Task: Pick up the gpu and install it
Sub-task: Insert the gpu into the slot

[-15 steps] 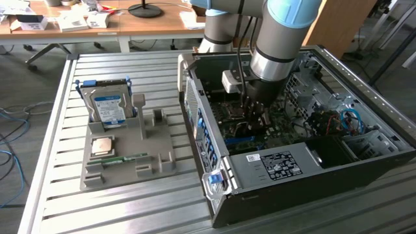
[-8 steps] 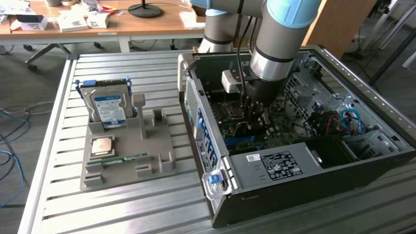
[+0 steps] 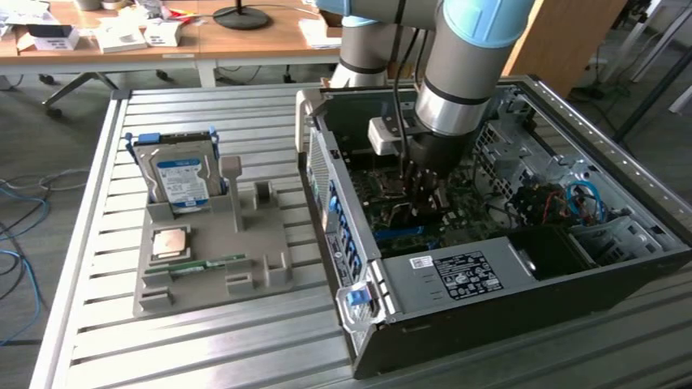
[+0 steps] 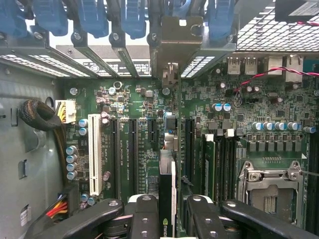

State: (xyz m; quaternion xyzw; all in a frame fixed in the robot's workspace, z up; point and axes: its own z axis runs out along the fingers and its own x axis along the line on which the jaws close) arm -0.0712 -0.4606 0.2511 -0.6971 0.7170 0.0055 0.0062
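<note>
Black fingers of my tool clench the gpu across both faces. The thin card is seen edge-on, with a green logo on its near end. It sits over the green motherboard, parallel to the long dark slots and near 1 white slot. I cannot tell whether its lower edge touches a slot.

Seen from outside, my arm reaches down into the open computer case on the slatted metal worktop. Well apart, towards the exterior view's left, a grey holder carries 1 upright hard drive, 1 square chip and 1 green memory stick.

By my judgement the card is light and stiff but fragile. It has bare circuitry and fine contacts along 1 edge, and the board could crack if twisted. A firm pinch on the flat faces near the middle, clear of small parts, looks the safest hold, with the card held straight rather than tilted.
</note>
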